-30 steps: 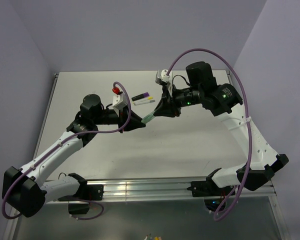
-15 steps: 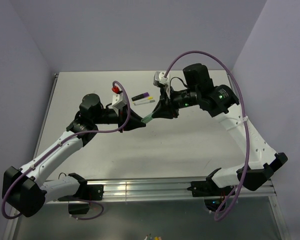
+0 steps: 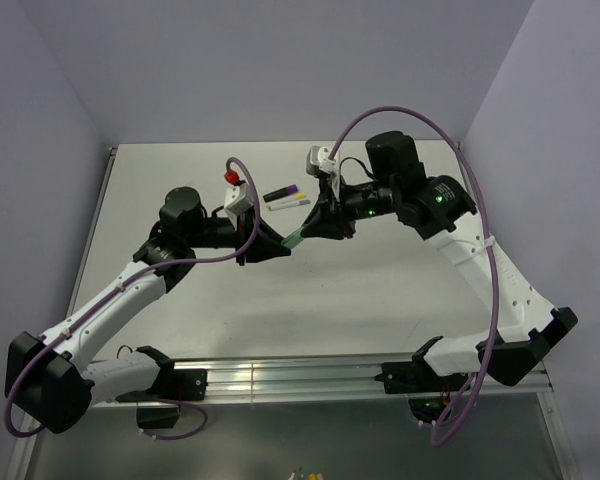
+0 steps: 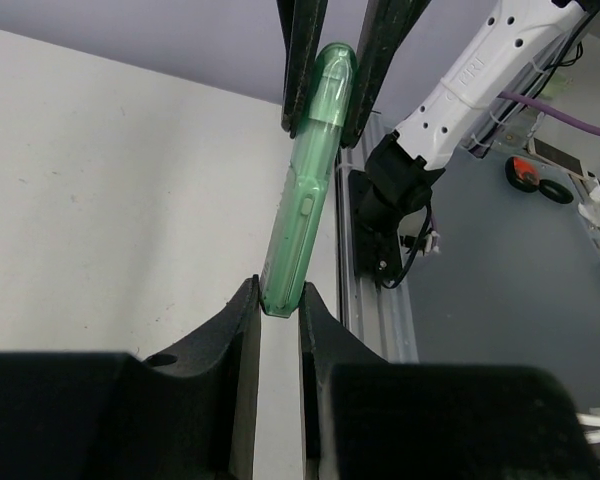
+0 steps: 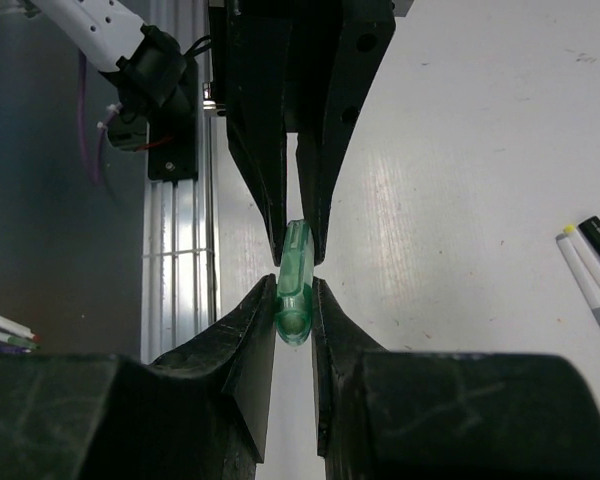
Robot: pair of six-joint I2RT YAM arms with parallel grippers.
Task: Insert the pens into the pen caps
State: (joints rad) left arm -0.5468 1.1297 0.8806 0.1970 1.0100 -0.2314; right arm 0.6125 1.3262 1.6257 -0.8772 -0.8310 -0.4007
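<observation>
1. Above a white table (image 3: 380, 290), between lilac walls (image 3: 280, 70), the green pen (image 4: 305, 190) is hanging in mid-air.
2. It is pointing lengthwise from the left gripper (image 4: 278, 295) to the right gripper (image 5: 295, 285).
3. Both grippers are pinching it tightly, one at each end.

A pen (image 3: 293, 239) spans from left pincer (image 3: 282, 248) to right pincer (image 3: 307, 230), other pens (image 3: 288, 197) behind.

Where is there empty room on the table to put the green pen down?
The widest bare patch of table lies in front, between the left arm, the right arm and the metal rail. The back left corner is bare too. It is crowded mid-back, where both arms hold the green pen beside three loose pens.
</observation>
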